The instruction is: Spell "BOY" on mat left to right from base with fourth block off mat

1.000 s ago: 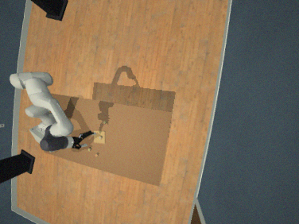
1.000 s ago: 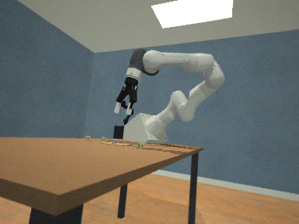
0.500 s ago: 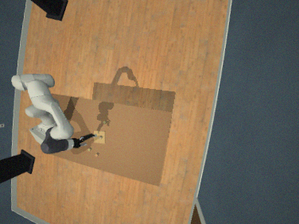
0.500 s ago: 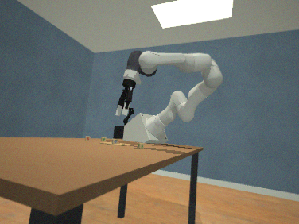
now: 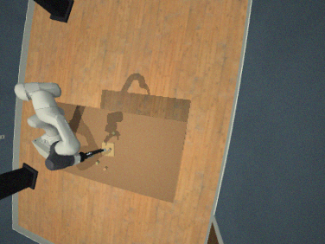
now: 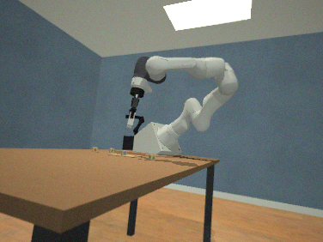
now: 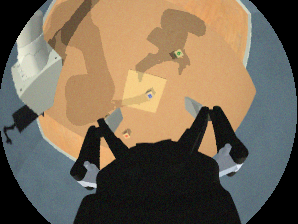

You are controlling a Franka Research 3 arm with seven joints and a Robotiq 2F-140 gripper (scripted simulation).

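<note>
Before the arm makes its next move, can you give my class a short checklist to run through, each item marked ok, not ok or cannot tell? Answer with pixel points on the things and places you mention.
1. Gripper [image 5: 106, 150] [image 6: 132, 126] [image 7: 152, 108] open, with nothing between its fingers: ok.
2. Fingers raised above the blocks: ok, the exterior view shows a gap.
3. Mat [image 5: 105, 154] [image 6: 131, 156] [image 7: 136, 83] lying flat on the table: ok.
4. Three blocks on the mat: not ok, only the blue-lettered block [image 6: 124, 153] [image 7: 150, 95] is on it.
5. Green-lettered block [image 5: 113, 133] [image 6: 152, 157] [image 7: 178, 53] and red-lettered block [image 5: 105, 168] [image 6: 94, 149] [image 7: 126, 134] in the row: not ok, both lie off the mat.
6. Letters identified and upright: cannot tell, too small to read.

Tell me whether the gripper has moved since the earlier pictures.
Yes: in the exterior view, the gripper is lower and slightly farther left of the robot's base.
</note>
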